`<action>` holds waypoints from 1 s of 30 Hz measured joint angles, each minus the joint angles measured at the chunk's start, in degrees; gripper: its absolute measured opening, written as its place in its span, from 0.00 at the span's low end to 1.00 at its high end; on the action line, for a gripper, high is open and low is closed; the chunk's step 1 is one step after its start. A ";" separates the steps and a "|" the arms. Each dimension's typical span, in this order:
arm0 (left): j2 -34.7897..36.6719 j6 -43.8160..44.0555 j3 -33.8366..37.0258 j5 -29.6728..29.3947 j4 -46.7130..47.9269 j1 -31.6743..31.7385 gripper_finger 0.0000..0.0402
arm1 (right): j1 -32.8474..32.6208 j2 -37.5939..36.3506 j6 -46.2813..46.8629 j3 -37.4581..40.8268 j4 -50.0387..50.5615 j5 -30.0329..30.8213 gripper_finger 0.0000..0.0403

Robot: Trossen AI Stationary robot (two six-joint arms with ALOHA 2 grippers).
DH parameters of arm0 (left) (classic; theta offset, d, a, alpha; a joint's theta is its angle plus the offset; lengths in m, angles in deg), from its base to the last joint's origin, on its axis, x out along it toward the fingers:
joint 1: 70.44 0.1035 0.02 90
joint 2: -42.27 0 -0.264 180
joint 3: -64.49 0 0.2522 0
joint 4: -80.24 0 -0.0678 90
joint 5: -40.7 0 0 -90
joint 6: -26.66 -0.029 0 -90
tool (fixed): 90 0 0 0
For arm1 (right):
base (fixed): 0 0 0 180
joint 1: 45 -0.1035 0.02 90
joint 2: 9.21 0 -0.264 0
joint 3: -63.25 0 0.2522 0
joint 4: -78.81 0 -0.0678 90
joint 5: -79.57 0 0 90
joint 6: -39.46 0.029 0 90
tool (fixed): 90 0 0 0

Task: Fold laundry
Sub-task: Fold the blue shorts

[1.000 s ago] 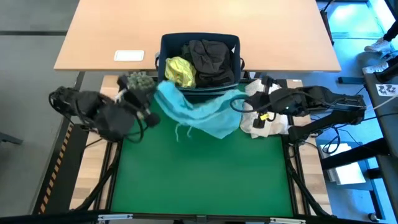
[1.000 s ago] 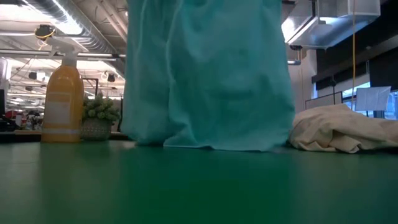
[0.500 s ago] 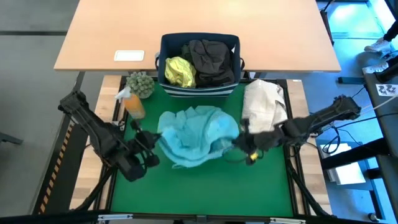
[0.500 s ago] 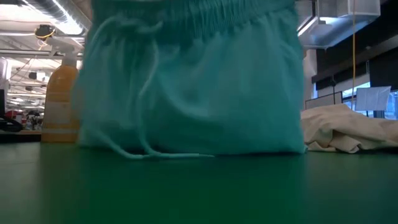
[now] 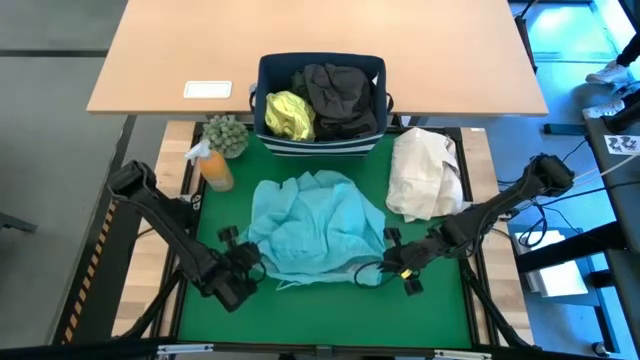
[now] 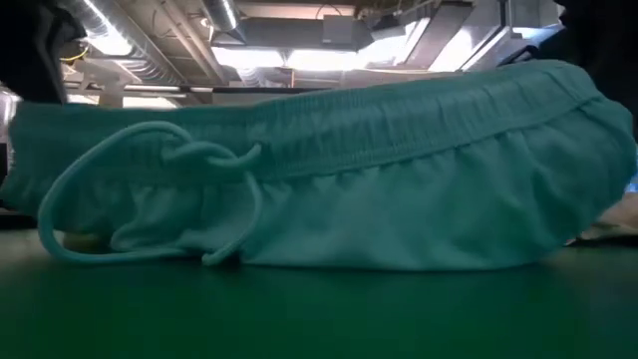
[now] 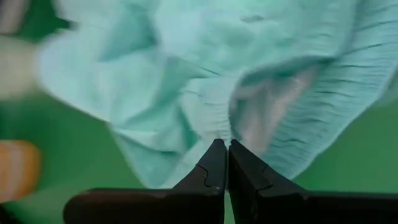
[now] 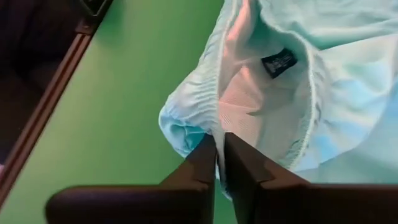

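You're at the lay-out step: turquoise shorts (image 5: 318, 225) are down on the green mat (image 5: 320, 310), mid-table, waistband toward the near edge, still bunched and wrinkled. L gripper (image 7: 222, 163) sits at the near-left waistband corner, fingers pinched tight on the elastic hem. R gripper (image 8: 219, 157) is at the near-right corner; fingers nearly together w/ a thin fold of waistband between them, looks like a grip just starting to loosen, can't be sure it holds.

Next, I'd judge: spread the corners apart to pull the waistband flat before any fold, keep cloth low on the mat.

Room: plenty of bare mat near side. Far side is tight – bin (image 5: 265, 75) w/ yellow-green shirt (image 5: 288, 113) and dark clothes (image 5: 342, 98), spray bottle (image 5: 212, 167) far-left, cream bundle (image 5: 425, 175) just beside the shorts on the right. Mat side edges are close to both wrists
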 joint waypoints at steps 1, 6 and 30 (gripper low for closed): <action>-0.20 -0.82 0.00 1.90 -1.42 0.04 0.00 | 0.00 0.04 0.05 0.00 0.01 -1.13 0.13; -0.26 -2.94 0.00 10.70 -6.63 -0.04 0.00 | 0.00 0.05 0.55 0.00 -0.10 -5.19 0.19; -0.26 -4.26 0.00 19.04 -6.32 -0.44 0.00 | 6.64 3.63 0.58 -0.04 2.76 13.08 0.21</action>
